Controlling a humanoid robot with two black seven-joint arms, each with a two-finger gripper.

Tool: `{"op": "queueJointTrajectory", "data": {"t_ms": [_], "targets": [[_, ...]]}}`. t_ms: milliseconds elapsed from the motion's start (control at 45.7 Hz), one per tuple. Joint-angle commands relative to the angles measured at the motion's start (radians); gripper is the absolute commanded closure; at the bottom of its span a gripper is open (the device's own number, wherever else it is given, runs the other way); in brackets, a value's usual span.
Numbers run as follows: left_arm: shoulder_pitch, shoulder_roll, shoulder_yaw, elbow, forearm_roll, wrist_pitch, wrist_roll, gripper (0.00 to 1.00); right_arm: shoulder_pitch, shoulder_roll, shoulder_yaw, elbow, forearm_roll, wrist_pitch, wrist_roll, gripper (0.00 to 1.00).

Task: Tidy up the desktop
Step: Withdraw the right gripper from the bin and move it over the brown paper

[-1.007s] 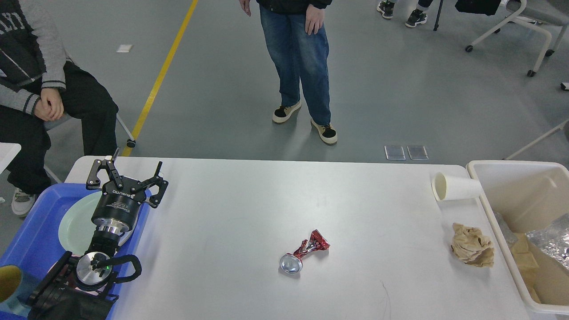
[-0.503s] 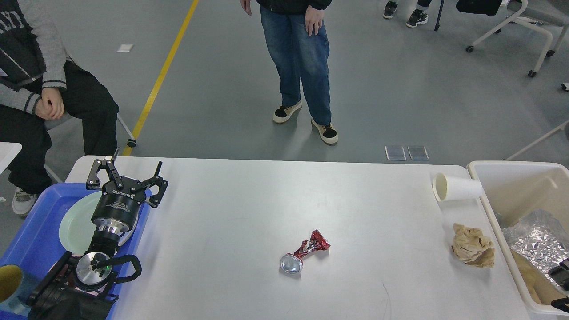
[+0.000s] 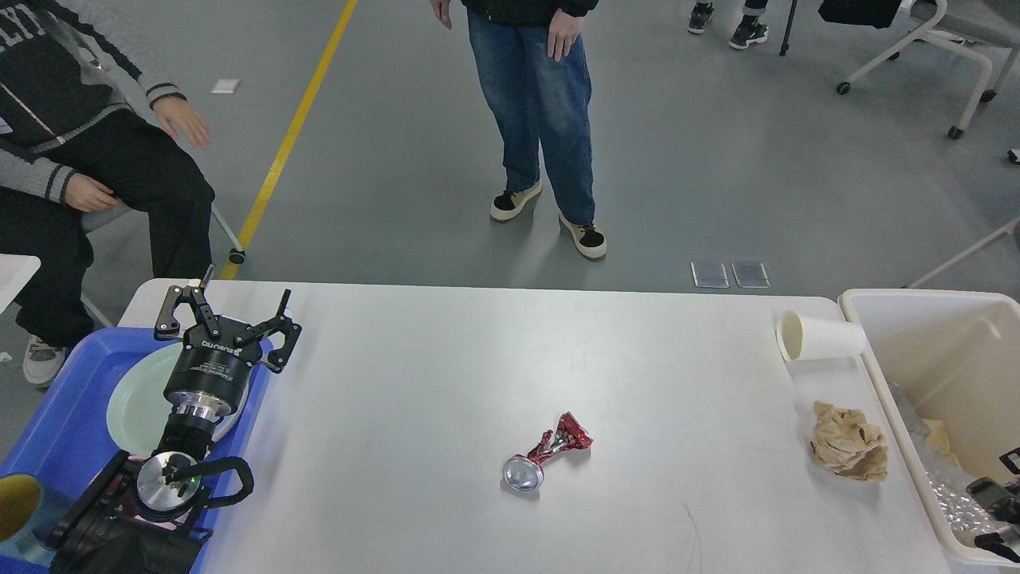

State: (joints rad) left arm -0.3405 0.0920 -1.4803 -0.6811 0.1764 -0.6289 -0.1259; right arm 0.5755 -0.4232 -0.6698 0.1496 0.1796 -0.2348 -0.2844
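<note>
On the white-grey tabletop (image 3: 414, 383), the light, sharp crushed red can (image 3: 550, 456) at six o'clock is best pinched mid-body; left end effector (image 3: 227, 319) released, right end effector (image 3: 996, 510) unclear.

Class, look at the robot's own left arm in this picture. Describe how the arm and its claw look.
The left arm is black with silver metal rings at its joints, a looping black cable and a small green light. Its claw has two black linked fingers on a round black body with white lettering.

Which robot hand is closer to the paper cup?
The right gripper. It sits low inside the bin, below the cup. The left gripper is far across the desktop, above the blue tray.
</note>
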Motion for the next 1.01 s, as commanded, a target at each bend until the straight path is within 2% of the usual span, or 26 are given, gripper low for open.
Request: {"op": "queueJointTrajectory", "data": {"t_ms": [0, 219, 350, 547, 657, 744, 919, 985], "targets": [[0.0, 0.0, 0.0, 0.0, 0.0, 0.0, 0.0, 0.04, 0.02, -0.038, 0.001, 0.016, 0.001, 0.002, 0.007, 0.0], [0.0, 0.0, 0.0, 0.0, 0.0, 0.0, 0.0, 0.04, 0.196, -0.187, -0.01, 0.243, -0.014, 0.029, 0.008, 0.0], [0.0, 0.0, 0.0, 0.0, 0.0, 0.0, 0.0, 0.04, 0.329, -0.25, -0.083, 0.392, -0.071, 0.037, 0.01, 0.0], [0.0, -0.002, 0.0, 0.0, 0.0, 0.0, 0.0, 0.04, 0.667, -0.301, -0.304, 0.665, -0.14, 0.199, 0.01, 0.0], [0.0, -0.002, 0.0, 0.0, 0.0, 0.0, 0.0, 0.04, 0.955, -0.292, -0.506, 0.836, -0.14, 0.325, 0.008, 0.0], [0.0, -0.002, 0.0, 0.0, 0.0, 0.0, 0.0, 0.04, 1.164, -0.264, -0.603, 0.944, -0.14, 0.495, 0.008, 0.0], [0.0, -0.002, 0.0, 0.0, 0.0, 0.0, 0.0, 0.04, 1.418, -0.209, -0.643, 0.99, -0.134, 0.862, -0.002, 0.0], [0.001, -0.002, 0.0, 0.0, 0.0, 0.0, 0.0, 0.04, 1.497, -0.197, -0.648, 1.044, -0.134, 0.949, -0.004, 0.0]]}}
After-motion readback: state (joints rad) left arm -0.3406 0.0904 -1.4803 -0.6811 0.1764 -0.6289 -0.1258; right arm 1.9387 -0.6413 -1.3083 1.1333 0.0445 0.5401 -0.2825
